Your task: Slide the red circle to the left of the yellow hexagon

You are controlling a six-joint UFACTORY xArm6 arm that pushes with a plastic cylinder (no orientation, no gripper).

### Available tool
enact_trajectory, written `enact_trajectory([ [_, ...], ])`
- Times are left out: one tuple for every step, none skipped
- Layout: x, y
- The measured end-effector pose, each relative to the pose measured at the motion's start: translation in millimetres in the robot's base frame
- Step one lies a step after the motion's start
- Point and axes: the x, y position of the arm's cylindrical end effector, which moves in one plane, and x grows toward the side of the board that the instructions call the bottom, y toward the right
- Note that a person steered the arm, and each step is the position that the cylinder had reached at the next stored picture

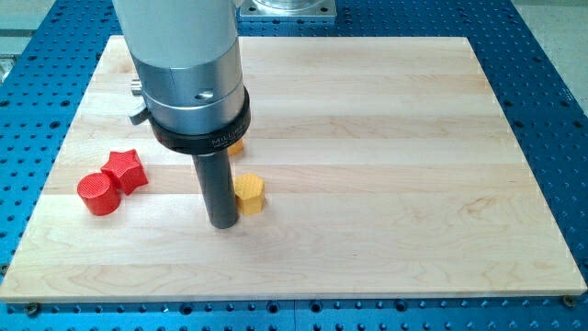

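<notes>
The red circle (98,194) lies on the wooden board at the view's left, touching a red star (126,170) just above and right of it. The yellow hexagon (249,193) sits near the middle of the board's left half. My tip (222,223) rests on the board right beside the hexagon's left side, touching or nearly touching it. The tip is well to the right of the red circle.
A second yellow-orange block (236,145) peeks out from behind the arm's grey body (188,74), its shape hidden. The wooden board (386,165) lies on a blue perforated table (551,83).
</notes>
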Motion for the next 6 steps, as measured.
enact_trajectory([
  [0.0, 6.2],
  [-5.2, 47.4],
  [-2.9, 34.0],
  [42.1, -91.2],
  [51.9, -174.8],
  [23.9, -183.5],
])
